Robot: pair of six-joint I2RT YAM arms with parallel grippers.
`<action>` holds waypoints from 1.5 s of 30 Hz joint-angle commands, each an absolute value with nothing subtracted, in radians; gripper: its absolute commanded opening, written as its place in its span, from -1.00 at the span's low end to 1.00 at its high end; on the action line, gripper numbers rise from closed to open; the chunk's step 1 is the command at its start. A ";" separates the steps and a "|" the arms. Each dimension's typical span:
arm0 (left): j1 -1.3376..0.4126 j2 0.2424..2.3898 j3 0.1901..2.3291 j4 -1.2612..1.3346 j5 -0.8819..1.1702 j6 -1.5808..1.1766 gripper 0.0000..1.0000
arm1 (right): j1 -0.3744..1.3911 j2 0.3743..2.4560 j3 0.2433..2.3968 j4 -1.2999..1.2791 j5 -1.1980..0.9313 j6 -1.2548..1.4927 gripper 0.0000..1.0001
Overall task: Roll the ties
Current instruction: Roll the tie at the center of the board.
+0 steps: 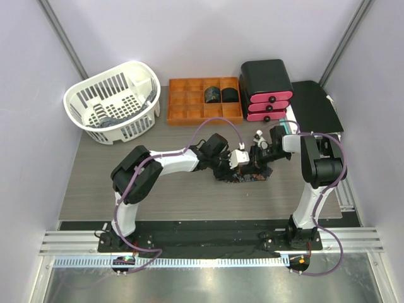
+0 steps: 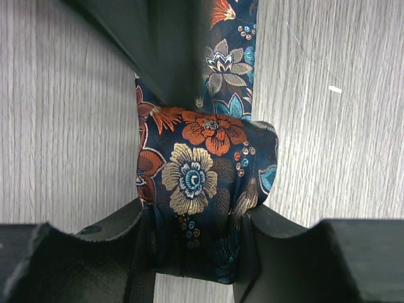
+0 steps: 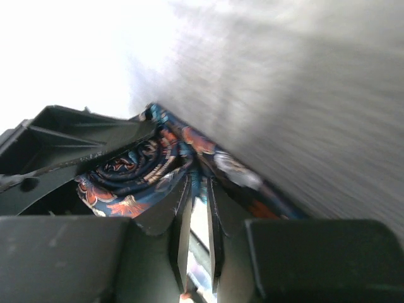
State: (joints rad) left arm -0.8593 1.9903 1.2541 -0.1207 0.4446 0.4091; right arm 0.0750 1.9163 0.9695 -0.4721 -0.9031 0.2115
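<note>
The rolling step is in hand. The dark blue cloth tie with orange flowers (image 2: 202,183) is found near the middle of the grey wooden table (image 1: 95,183). Its rolled part is pinched by the left claw (image 2: 196,218). The loose end runs toward 12 o'clock in the left wrist view. The right claw (image 3: 199,183) is almost pressed together, and whether cloth is held cannot be told. Next, it seems the roll must be kept tight and turned further.
</note>
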 commanded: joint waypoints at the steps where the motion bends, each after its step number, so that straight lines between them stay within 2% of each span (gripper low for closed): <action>1: -0.865 1.962 1.210 -0.196 0.376 0.410 -0.93 | 0.035 1.864 1.016 -0.494 -0.802 0.158 -0.56; 11: -0.864 1.959 1.253 -0.216 0.287 0.356 -1.00 | 0.057 1.928 0.962 -0.561 -0.686 0.075 -0.63; 19: -0.865 1.977 1.233 -0.261 0.276 0.411 -1.00 | 0.054 1.925 1.028 -0.577 -0.670 0.061 -0.66; 30: -0.868 1.993 1.239 -0.264 0.272 0.390 -1.00 | 0.069 1.827 1.048 -0.624 -0.819 0.106 -0.59; 33: -0.868 1.996 1.241 -0.264 0.270 0.387 -1.00 | 0.066 1.787 1.034 -0.594 -0.885 0.155 -0.48; 34: -0.867 2.000 1.239 -0.264 0.268 0.387 -1.00 | 0.066 1.767 1.025 -0.566 -0.902 0.176 -0.33; 37: -0.868 2.002 1.239 -0.261 0.268 0.387 -0.99 | 0.067 1.744 1.000 -0.510 -0.952 0.248 -0.12; 45: -0.867 2.009 1.246 -0.264 0.271 0.379 -0.86 | 0.107 1.756 0.924 -0.413 -1.006 0.330 -0.01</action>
State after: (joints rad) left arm -0.8707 1.9732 1.2530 -0.1581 0.3386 0.3763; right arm 0.0761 1.7714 0.9489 -0.4767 -0.9516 0.2771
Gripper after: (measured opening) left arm 0.413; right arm 0.487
